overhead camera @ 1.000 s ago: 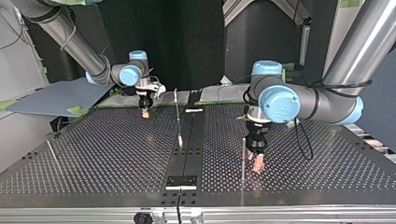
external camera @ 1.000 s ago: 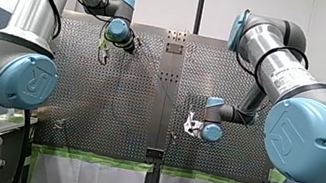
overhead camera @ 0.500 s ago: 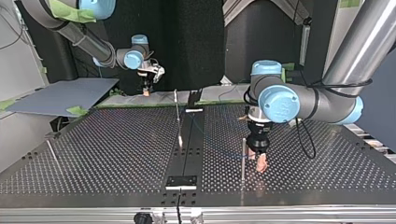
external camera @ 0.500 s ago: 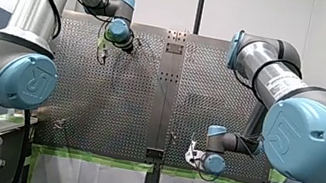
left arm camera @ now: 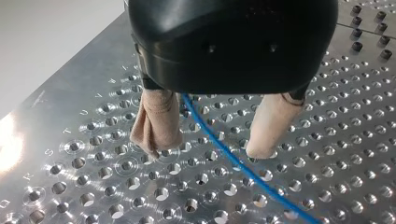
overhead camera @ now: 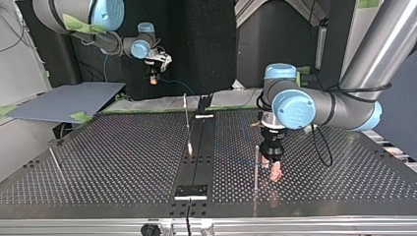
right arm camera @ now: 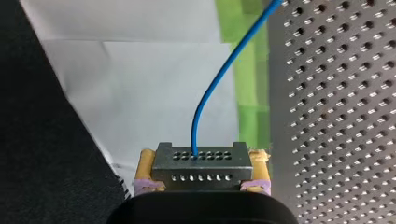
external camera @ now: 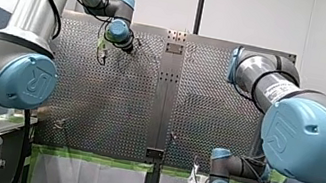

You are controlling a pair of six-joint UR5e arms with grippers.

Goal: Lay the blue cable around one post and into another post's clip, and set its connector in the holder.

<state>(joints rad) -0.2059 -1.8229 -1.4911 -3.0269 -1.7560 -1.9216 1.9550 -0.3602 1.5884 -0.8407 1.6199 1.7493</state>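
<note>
Right end effector [right arm camera: 201, 173]: yellow-padded fingers [right arm camera: 148, 161] closed on the two ends of the grey connector [right arm camera: 201, 161], firmly gripped. The perforated counter [overhead camera: 123, 157] is the largest element. Within the last second my right arm has travelled from above its surface to a position past its green-taped edge, raised clear of the plate at the top view's upper left. The left end effector [left arm camera: 208, 151] has not shifted. Its beige-padded fingers [left arm camera: 156, 123] stand apart with tips close to the counter, holding nothing, just beside a thin upright post [overhead camera: 255, 167] near the edge closest to the top camera. The blue cable [left arm camera: 224, 149] leaves the connector's row of holes, arcs back over the taped edge, crosses the counter and passes between the left fingers without being pinched. The withdrawal of the connector probably takes up slack and draws the cable toward the post, with the open left fingers acting as a guide. Whether the cable already bends around that post cannot be told. Seating it in a clip and placing the connector in the holder are judged still to come.
</note>
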